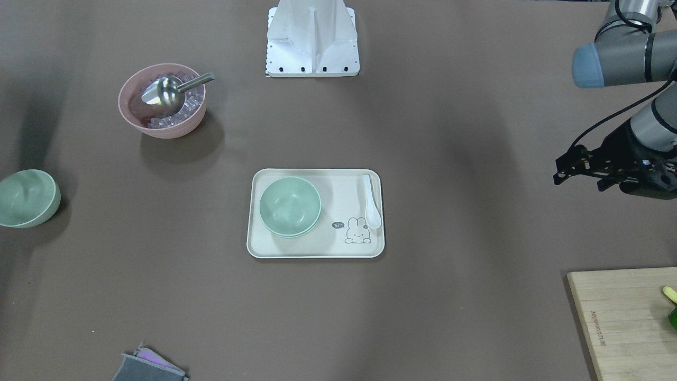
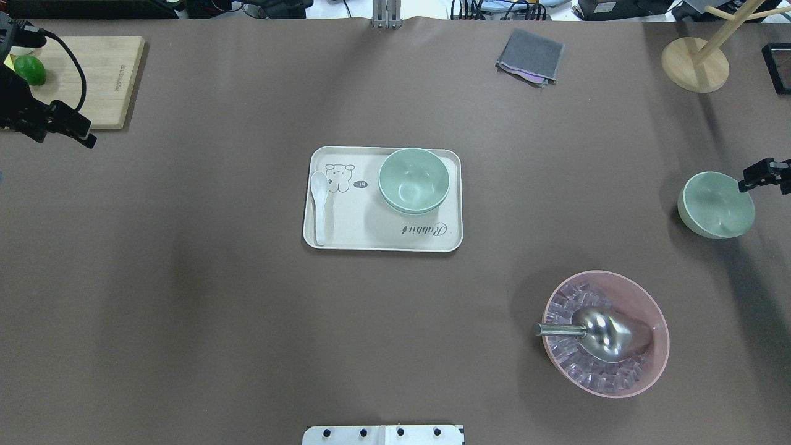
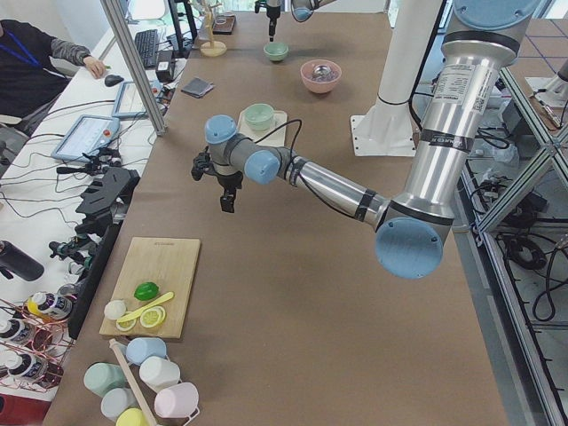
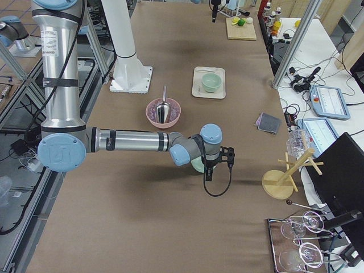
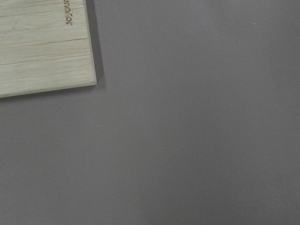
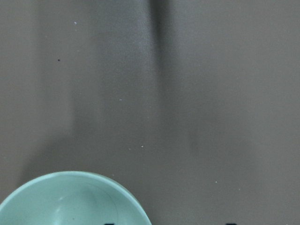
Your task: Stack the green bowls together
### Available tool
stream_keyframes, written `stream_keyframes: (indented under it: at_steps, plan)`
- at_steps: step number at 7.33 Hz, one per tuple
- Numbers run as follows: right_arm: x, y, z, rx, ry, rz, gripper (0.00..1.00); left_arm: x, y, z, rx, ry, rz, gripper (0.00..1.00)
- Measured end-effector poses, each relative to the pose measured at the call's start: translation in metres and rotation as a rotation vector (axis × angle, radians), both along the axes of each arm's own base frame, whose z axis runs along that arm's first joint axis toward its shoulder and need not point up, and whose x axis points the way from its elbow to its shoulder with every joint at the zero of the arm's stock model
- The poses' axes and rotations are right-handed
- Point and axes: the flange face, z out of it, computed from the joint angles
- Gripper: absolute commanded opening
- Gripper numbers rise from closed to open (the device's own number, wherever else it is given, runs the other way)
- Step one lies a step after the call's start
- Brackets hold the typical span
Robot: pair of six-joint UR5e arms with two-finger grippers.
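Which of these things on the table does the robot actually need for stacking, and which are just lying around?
Needed:
nested green bowls; lone green bowl.

Lying about:
tray under the nested pair; white spoon; pink bowl of ice; metal scoop; cutting board; grey cloth.

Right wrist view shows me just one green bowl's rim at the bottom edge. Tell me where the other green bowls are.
Observer: Two green bowls sit nested on the cream tray at mid-table.
Operator: List what else is on that tray.
Observer: Only a white spoon, lying along one short side, apart from the bowls.
Operator: Now place the left gripper for me.
Observer: The left gripper hovers over bare table near the cutting board corner, far from the tray.
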Motion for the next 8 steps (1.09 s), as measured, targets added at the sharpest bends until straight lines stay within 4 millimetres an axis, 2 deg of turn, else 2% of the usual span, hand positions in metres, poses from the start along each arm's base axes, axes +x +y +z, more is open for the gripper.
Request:
stream_keyframes:
  at_steps: [2, 3, 5, 6, 7, 8]
  plan:
    - [-0.004, 0.014, 0.008, 0.015, -0.010, -0.009, 0.60, -0.015, -0.001, 0.015, 0.011, -0.007, 0.016, 0.99]
    - [-0.006, 0.018, 0.011, 0.017, -0.013, -0.013, 0.53, -0.018, 0.000, 0.018, 0.010, -0.003, 0.022, 0.99]
    - [-0.012, 0.023, 0.013, 0.018, -0.013, -0.025, 0.35, -0.020, 0.002, 0.022, 0.005, 0.001, 0.026, 0.99]
    - [-0.014, 0.024, 0.014, 0.018, -0.013, -0.029, 0.29, -0.020, 0.002, 0.022, 0.004, 0.002, 0.026, 0.99]
    - [-0.015, 0.025, 0.013, 0.018, -0.014, -0.030, 0.20, -0.020, 0.002, 0.022, 0.003, 0.003, 0.026, 0.99]
    - [-0.016, 0.025, 0.012, 0.018, -0.016, -0.030, 0.03, -0.020, 0.003, 0.022, 0.003, 0.003, 0.026, 0.99]
